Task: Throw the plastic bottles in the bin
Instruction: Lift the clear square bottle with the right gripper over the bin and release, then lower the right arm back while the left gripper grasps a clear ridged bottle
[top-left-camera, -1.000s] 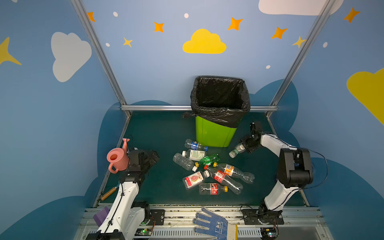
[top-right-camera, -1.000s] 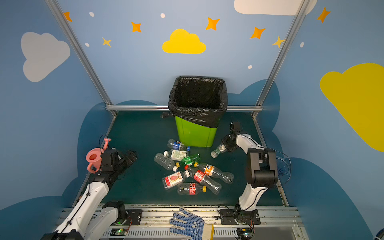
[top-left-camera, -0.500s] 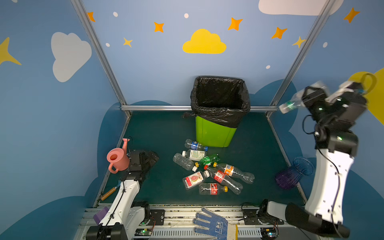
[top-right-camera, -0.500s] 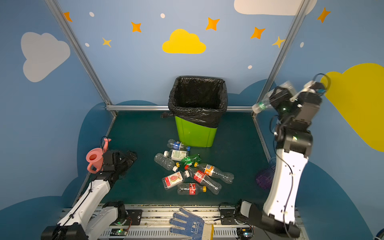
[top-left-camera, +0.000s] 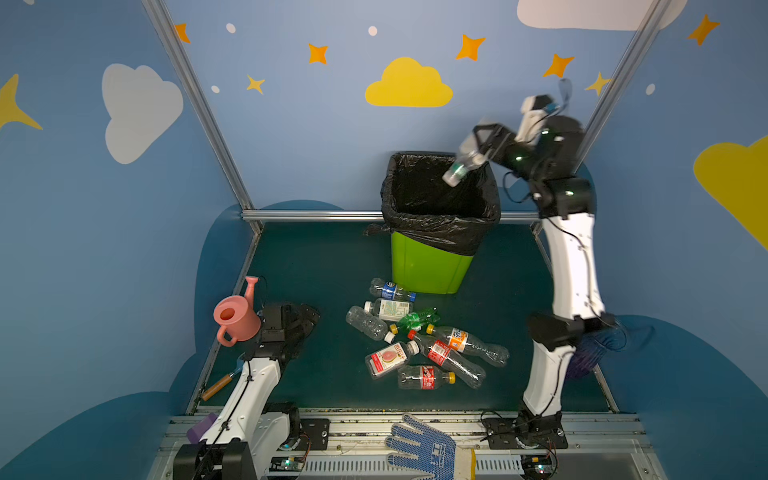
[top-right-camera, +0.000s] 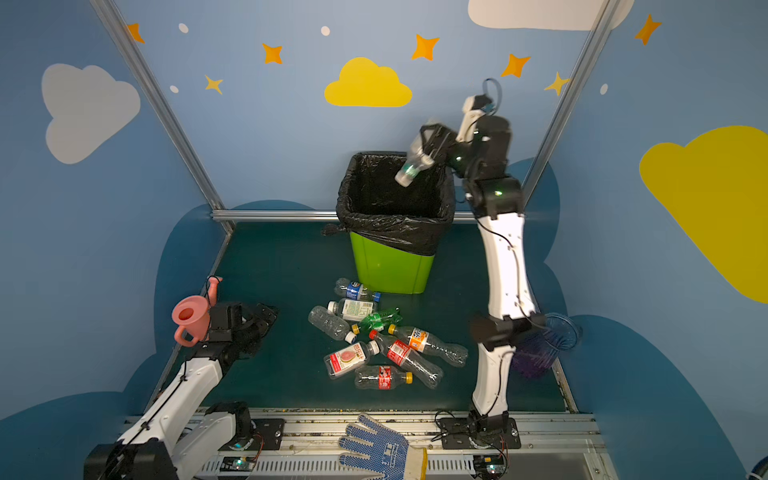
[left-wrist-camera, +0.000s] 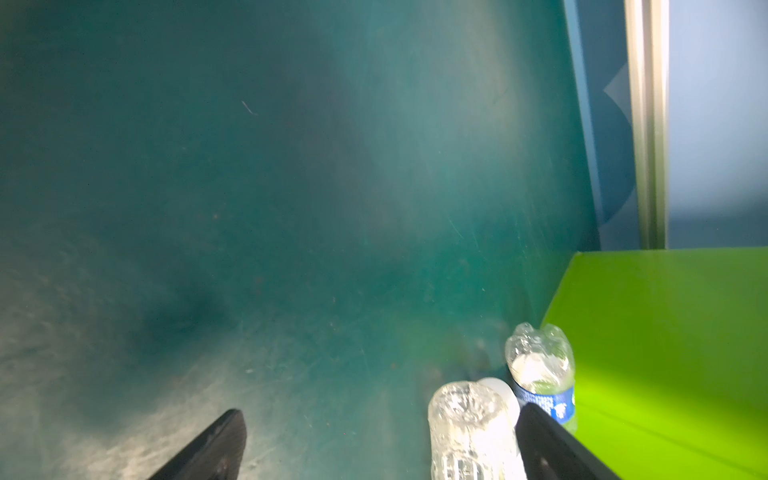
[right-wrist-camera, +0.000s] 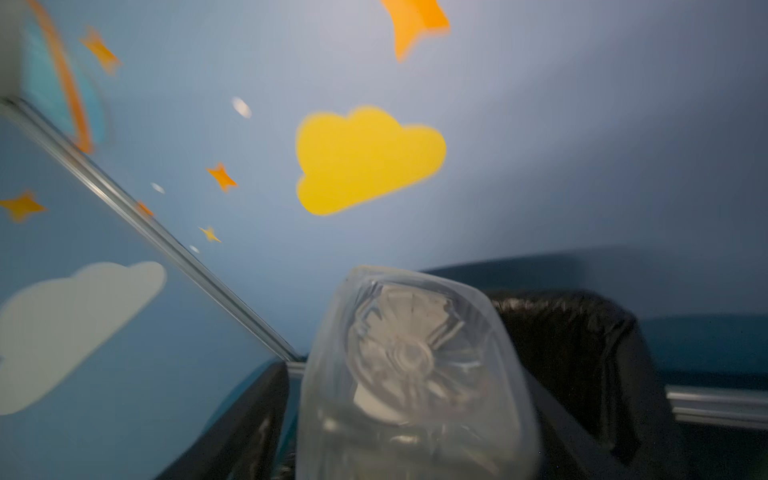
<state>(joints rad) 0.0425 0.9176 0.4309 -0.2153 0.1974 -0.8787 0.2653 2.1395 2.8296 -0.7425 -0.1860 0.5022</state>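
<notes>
The lime-green bin (top-left-camera: 428, 270) (top-right-camera: 390, 270) with a black bag over its rim stands at the back of the dark green floor. My right gripper (top-left-camera: 478, 151) (top-right-camera: 428, 145) is raised at the bin's right rim, jaws spread. A clear bottle (top-left-camera: 459, 170) (top-right-camera: 409, 170) (right-wrist-camera: 415, 374) tips neck-down over the bin's mouth, loose between the fingers. Several plastic bottles (top-left-camera: 415, 336) (top-right-camera: 374, 336) lie heaped in front of the bin. My left gripper (top-left-camera: 305, 318) (top-right-camera: 262, 318) (left-wrist-camera: 382, 432) is open and empty, low over the floor, left of the heap.
A pink watering can (top-left-camera: 235, 318) stands beside the left arm. A blue-purple ribbed vase (top-left-camera: 598, 349) sits behind the right arm. A blue glove (top-left-camera: 424, 451) lies on the front rail. A wooden-handled tool (top-left-camera: 220, 384) lies at the left edge. Metal frame posts bound the floor.
My right arm swung up from the floor beside the bin to above its rim, carrying the clear bottle, and its jaws have spread. The left arm stayed put.
</notes>
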